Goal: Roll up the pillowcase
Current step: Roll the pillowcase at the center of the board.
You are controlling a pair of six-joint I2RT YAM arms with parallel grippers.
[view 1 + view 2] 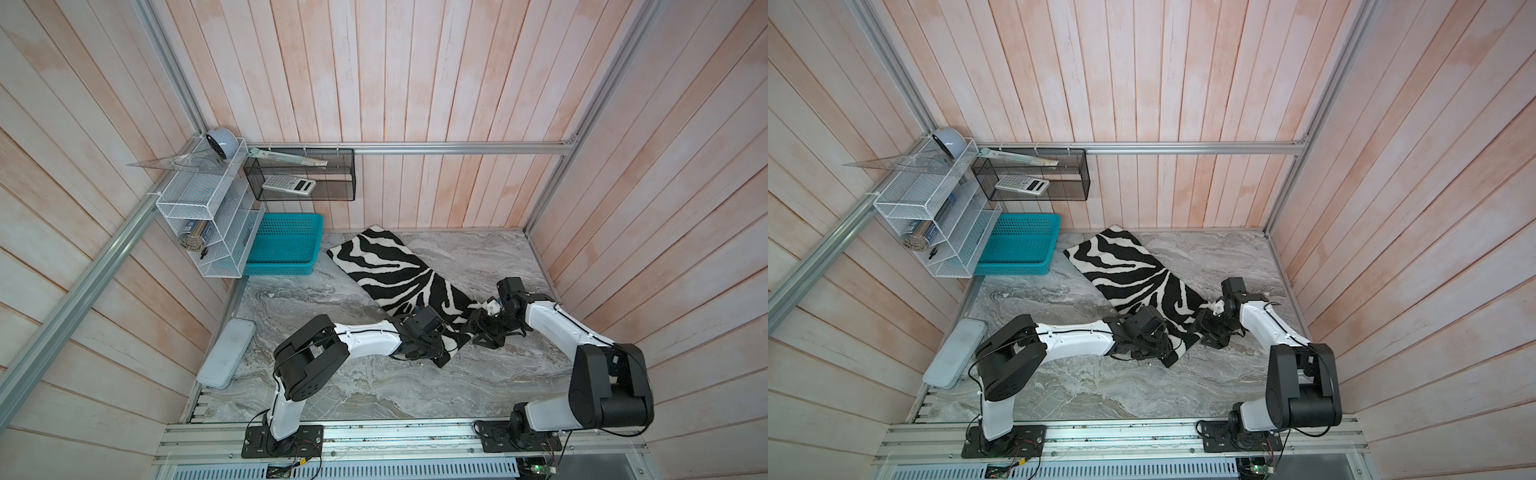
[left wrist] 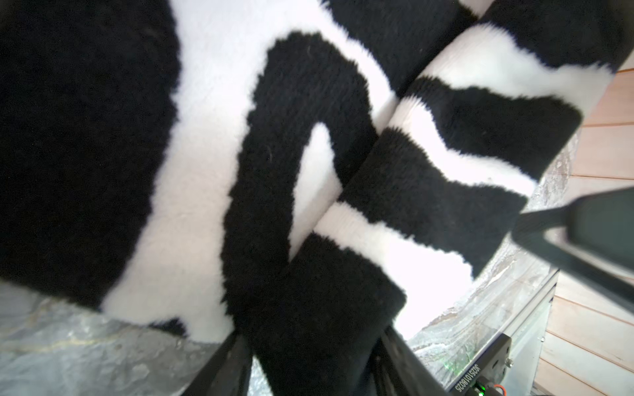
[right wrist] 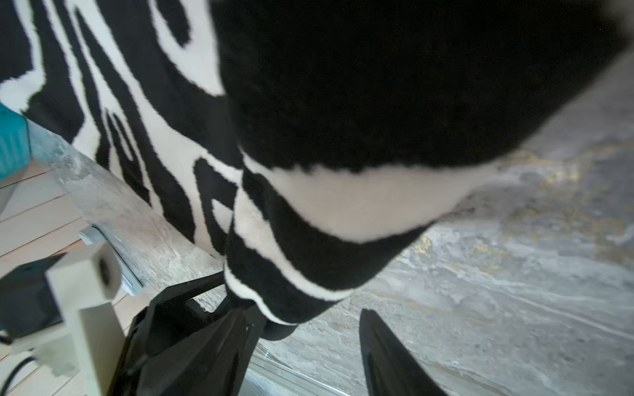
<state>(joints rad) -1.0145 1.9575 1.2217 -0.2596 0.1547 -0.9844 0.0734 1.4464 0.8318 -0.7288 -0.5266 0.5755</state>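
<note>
Top views, both: your marble table (image 1: 374, 386) carried the pillowcase (image 1: 386, 266) lying diagonally, zebra face up, its near end rolled and its far end just beside the teal basket (image 1: 293, 216). Your left gripper (image 2: 312, 336) clamped the roll. Your right gripper (image 3: 305, 319) stood parted, with one finger touching the roll and the other clear of it.

A teal basket (image 1: 284, 245) sat on the marble table (image 1: 374, 386) beside a white wire rack (image 1: 195, 199), a calculator (image 1: 289, 184) lay in a black mesh box (image 1: 345, 176) above it, and a flat grey case (image 1: 226, 353) lay along the table's left edge.
</note>
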